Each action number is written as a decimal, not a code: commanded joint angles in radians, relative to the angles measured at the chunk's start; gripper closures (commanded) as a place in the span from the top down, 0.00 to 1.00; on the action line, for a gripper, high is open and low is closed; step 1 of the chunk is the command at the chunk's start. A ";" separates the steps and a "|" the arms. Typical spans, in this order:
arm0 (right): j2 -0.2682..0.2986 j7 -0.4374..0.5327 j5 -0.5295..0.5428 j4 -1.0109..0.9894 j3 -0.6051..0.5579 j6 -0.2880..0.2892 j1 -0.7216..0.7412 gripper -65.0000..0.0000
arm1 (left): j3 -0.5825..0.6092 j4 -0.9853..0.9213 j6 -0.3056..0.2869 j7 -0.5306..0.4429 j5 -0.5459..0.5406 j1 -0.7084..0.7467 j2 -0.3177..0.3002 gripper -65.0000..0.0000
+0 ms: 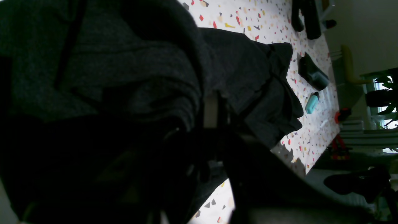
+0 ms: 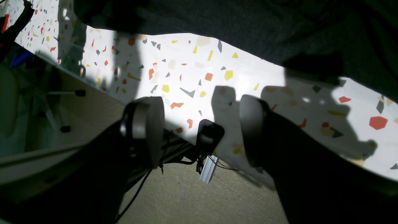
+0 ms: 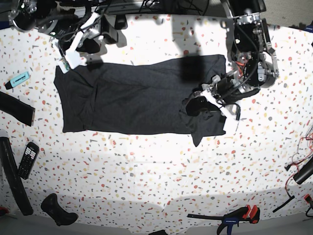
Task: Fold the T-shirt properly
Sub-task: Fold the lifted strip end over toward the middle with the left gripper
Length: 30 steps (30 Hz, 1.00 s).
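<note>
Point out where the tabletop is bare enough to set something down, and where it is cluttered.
The broad patch between the T-shirt and the clamp at the near edge lies bare, as does the strip right of the left claw. The side with the calculator, highlighter and black strip is crowded.

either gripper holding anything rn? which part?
Left gripper looks shut on the T-shirt, pinching bunched cloth at its end nearest that arm; the exact part is hidden. Right gripper is open, holding nothing, beside the shirt's edge.
</note>
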 commanded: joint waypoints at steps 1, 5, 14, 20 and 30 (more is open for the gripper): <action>0.006 0.018 0.024 0.021 0.005 0.005 0.000 0.57 | 0.001 0.017 -0.008 -0.020 -0.027 -0.016 0.003 0.00; 0.006 0.014 0.023 0.021 0.005 0.005 0.000 0.57 | 0.018 0.017 -0.029 -0.020 -0.032 -0.016 0.003 0.14; 0.007 0.014 0.023 0.021 0.005 0.005 0.000 0.57 | 0.399 0.017 -0.030 -0.023 -0.074 -0.031 0.046 0.51; 0.006 0.014 0.023 0.021 0.005 0.005 0.000 0.57 | 0.476 0.019 -0.030 -0.003 -0.011 -0.131 0.045 0.51; 0.006 0.014 0.023 0.021 0.005 0.005 0.000 0.57 | 0.437 0.019 -0.015 0.122 0.278 -0.213 -0.063 0.50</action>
